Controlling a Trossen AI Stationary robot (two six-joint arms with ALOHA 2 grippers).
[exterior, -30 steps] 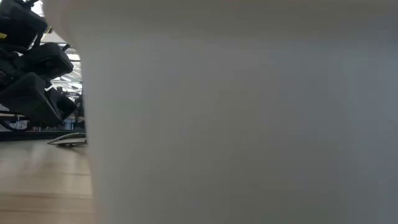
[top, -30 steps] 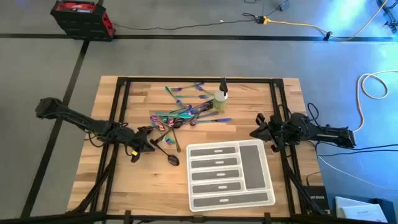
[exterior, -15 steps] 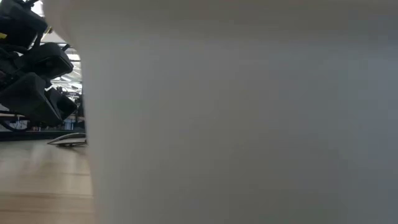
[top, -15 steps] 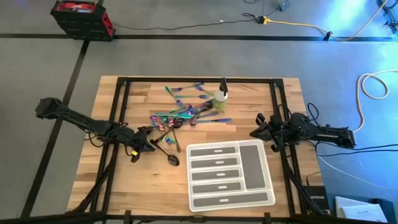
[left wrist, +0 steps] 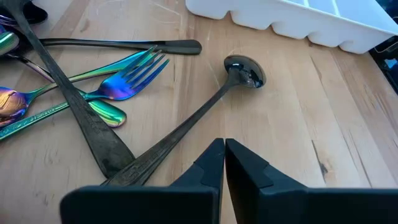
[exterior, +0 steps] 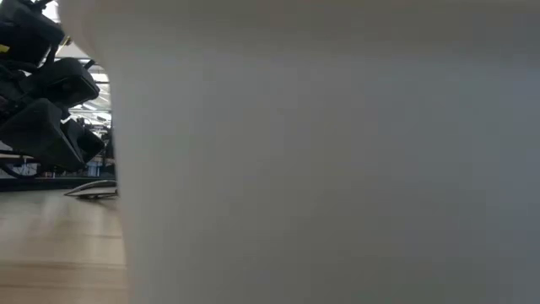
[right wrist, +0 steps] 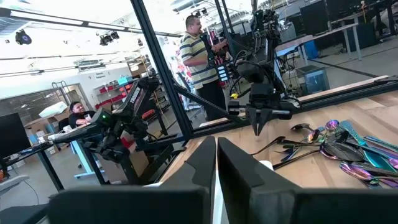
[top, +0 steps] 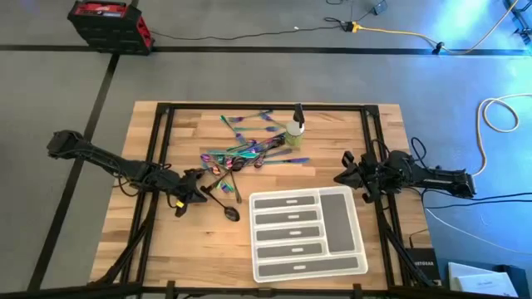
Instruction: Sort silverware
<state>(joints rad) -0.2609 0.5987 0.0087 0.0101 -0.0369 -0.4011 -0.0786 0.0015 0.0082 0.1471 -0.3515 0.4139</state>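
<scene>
Left gripper (top: 202,193) clenched on nothing, low over bare wood beside the silverware (top: 241,151) pile; black spoon (left wrist: 205,109) lying loose just ahead of the fingertips, bowl towards the tray (top: 259,267). Tray wall (left wrist: 292,28) just beyond the spoon bowl, open board between. Right gripper (top: 342,178) clenched, empty, near the table (top: 166,241) edge, beside the tray's far corner. Spray bottle (top: 296,134) upright behind the pile.
</scene>
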